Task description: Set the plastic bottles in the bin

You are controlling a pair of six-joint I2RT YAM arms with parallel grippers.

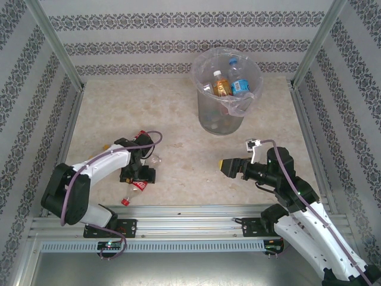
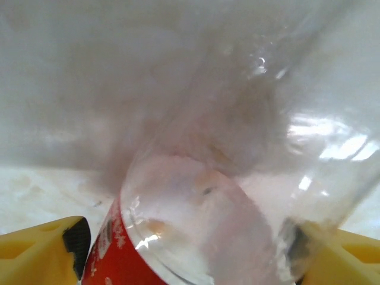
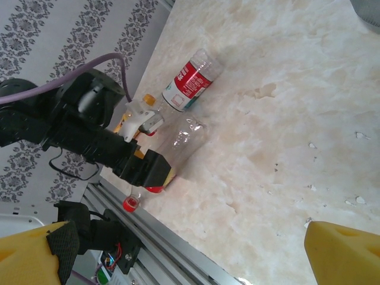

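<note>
A red-labelled plastic bottle (image 2: 113, 249) lies on the table between my left gripper's yellow fingers (image 2: 47, 243), which are still open around it. In the top view that left gripper (image 1: 138, 174) is low over this bottle (image 1: 138, 185), its red cap (image 1: 125, 201) pointing at the rail. The bottle's clear bottom end shows past the gripper, and another red-labelled bottle (image 3: 191, 80) lies further out. The grey bin (image 1: 220, 122) at the back holds an orange-labelled bottle (image 1: 222, 85) and a blue-labelled bottle (image 1: 240, 81). My right gripper (image 1: 229, 167) hovers open at mid-table with nothing between its fingers (image 3: 347, 252).
A metal rail (image 1: 178, 211) runs along the near edge of the table, just in front of the cap of the bottle under my left gripper. Patterned walls close in both sides and the back. Bare marbled tabletop (image 1: 190, 155) stretches between the two grippers and up to the bin.
</note>
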